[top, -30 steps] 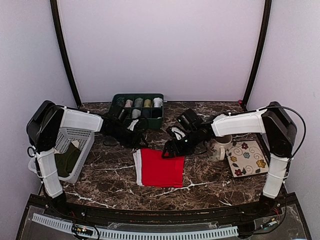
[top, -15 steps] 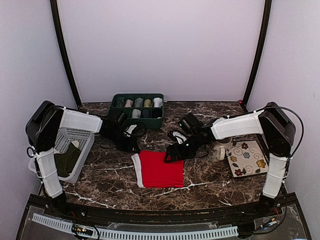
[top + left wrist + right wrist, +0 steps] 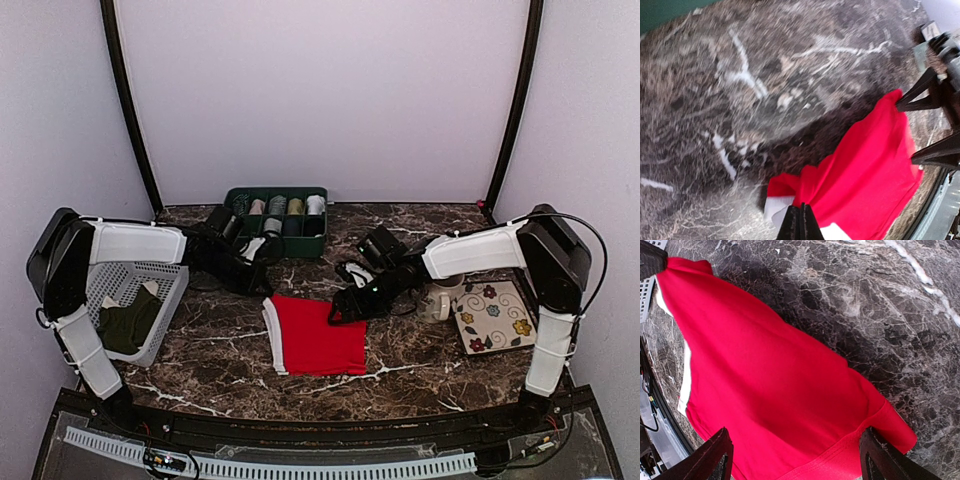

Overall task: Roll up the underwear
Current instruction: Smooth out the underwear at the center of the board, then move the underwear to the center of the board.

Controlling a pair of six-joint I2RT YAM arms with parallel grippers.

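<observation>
Red fabric boxer briefs with white trim [image 3: 318,338], spread flat mid-table on the dark marbled table [image 3: 215,345]; judged light, limp and readily bunched. The far-left corner is pinched by the closed left claw [image 3: 801,225]; the right claw [image 3: 794,432] is held open astride the far-right corner. Bare table lies nearside for rolling; a pale mug [image 3: 437,297] stands close on the right.

I see the underwear [image 3: 315,335] in bright red, with a white band along its left edge. The table [image 3: 420,365] is dark brown marble veined in white. The divided tray [image 3: 275,190] is deep green, and its rolled garments [image 3: 296,207] are white, olive and grey. The basket [image 3: 160,272] is white mesh and holds a dark olive garment [image 3: 125,325]. The mat [image 3: 493,315] is cream with red, yellow and blue flowers, and the mug [image 3: 437,297] is cream.
</observation>
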